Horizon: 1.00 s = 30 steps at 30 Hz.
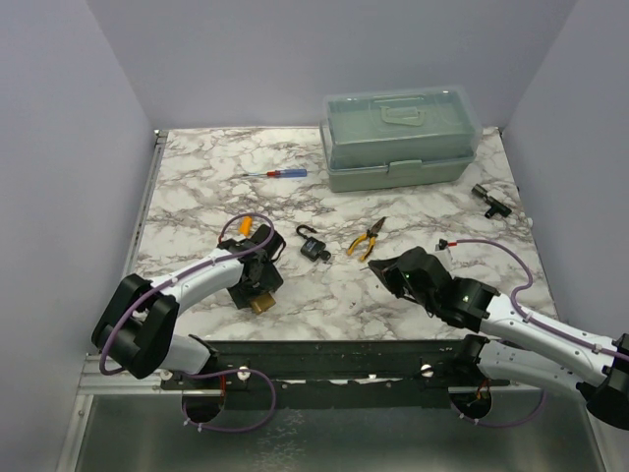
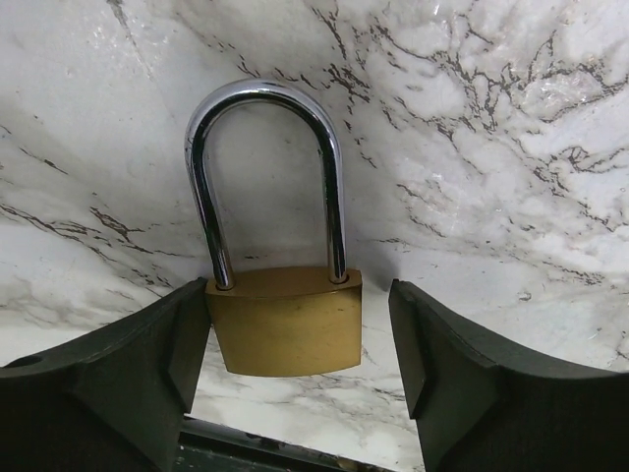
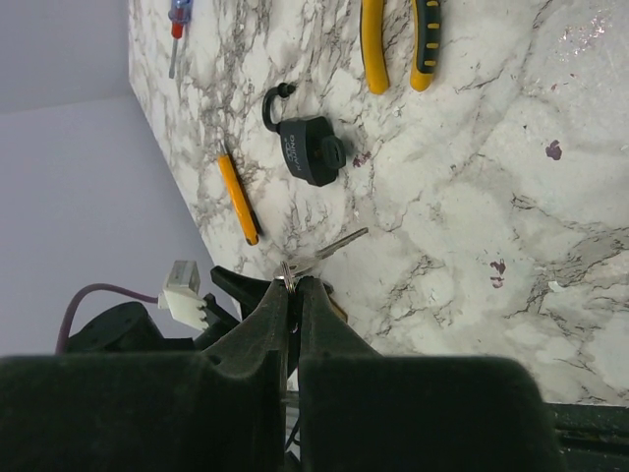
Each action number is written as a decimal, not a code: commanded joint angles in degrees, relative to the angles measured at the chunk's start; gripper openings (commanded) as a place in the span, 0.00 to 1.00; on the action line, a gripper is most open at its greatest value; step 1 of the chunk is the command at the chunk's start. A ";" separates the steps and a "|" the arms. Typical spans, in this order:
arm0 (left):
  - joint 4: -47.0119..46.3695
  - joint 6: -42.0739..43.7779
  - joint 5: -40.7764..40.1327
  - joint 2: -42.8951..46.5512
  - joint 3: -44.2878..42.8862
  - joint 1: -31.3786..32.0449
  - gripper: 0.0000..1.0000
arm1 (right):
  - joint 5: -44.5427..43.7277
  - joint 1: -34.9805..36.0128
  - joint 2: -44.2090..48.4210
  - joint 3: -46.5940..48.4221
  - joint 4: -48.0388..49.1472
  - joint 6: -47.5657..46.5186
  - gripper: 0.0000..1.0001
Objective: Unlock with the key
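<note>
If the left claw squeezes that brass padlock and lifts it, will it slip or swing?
The brass padlock looks solid metal, so probably heavy for its size. Its straight sides sit inside the open left claw, favouring a firm grip. The shackle appears closed, so it likely won't swing; on smooth marble it may slide if nudged.

The padlock [image 2: 285, 320] is brass-gold, the key [image 3: 334, 243] silver-grey, the table [image 2: 491, 147] white marble veined grey.
</note>
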<state>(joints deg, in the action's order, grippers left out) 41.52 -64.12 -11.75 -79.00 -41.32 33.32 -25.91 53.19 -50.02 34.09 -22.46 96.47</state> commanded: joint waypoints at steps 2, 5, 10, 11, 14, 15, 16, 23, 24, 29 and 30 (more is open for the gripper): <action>-0.56 -0.34 2.25 -2.65 1.07 -0.23 0.76 | -3.11 0.25 0.73 -1.01 -1.36 0.72 0.00; -1.01 0.00 2.39 -3.80 1.10 -0.23 0.67 | -3.33 0.25 1.02 -1.21 -1.51 0.81 0.00; -3.21 1.03 3.69 -4.69 1.76 -0.24 0.47 | -3.94 0.25 1.32 -1.30 -2.27 0.98 0.00; -3.69 1.41 4.12 -4.92 1.85 -0.24 0.44 | -4.03 0.26 1.43 -1.35 -2.43 1.00 0.00; -5.13 2.92 5.93 -5.73 1.67 -0.27 0.34 | -4.35 0.25 1.69 -1.54 -2.87 1.24 0.00; -5.48 3.33 6.56 -5.92 1.59 -0.25 0.29 | -4.40 0.25 1.74 -1.56 -3.00 1.25 0.00; -6.01 3.85 7.55 -6.11 1.49 -0.33 0.23 | -4.43 0.25 1.76 -1.64 -3.15 1.33 0.00; -8.25 5.52 13.67 -4.48 -0.20 -0.28 0.00 | -5.25 0.25 1.67 -2.41 -2.51 0.80 0.00; -8.27 5.39 14.08 -3.98 -0.58 -0.32 0.00 | -5.48 0.25 1.61 -2.56 -2.17 0.48 0.00; -8.35 -0.34 15.62 -1.16 -1.13 -0.58 0.00 | -7.57 0.25 1.79 -3.34 1.25 -3.45 0.00; -8.44 -2.22 16.14 -0.83 -1.17 -0.64 0.00 | -8.11 0.26 1.92 -3.55 2.05 -4.13 0.00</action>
<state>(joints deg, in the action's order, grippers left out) 41.78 -58.08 -6.85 -80.90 -42.83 32.25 -28.99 53.19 -48.95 31.86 -23.14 95.72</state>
